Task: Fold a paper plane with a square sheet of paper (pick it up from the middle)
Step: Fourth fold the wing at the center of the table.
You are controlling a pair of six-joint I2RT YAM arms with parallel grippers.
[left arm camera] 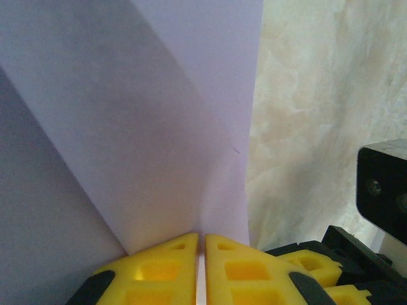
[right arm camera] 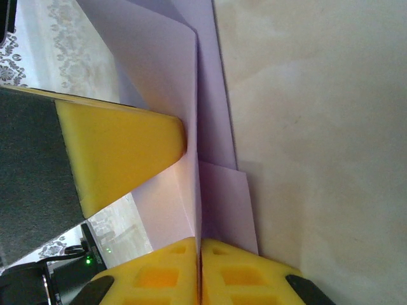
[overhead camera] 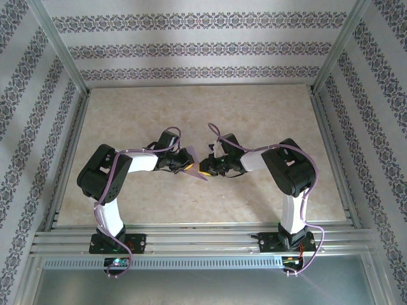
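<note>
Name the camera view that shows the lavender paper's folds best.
Right wrist: the lavender paper shows stacked layers, a centre crease and a stepped flap edge. Left wrist gives one broad creased face; the top external view, a small pointed sliver.

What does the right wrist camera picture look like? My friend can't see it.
The right gripper, its yellow fingers shut, pinches a folded lavender paper that runs up the picture from its tips. The left gripper's yellow finger touches the paper from the left, and the beige table lies to the right.
</note>
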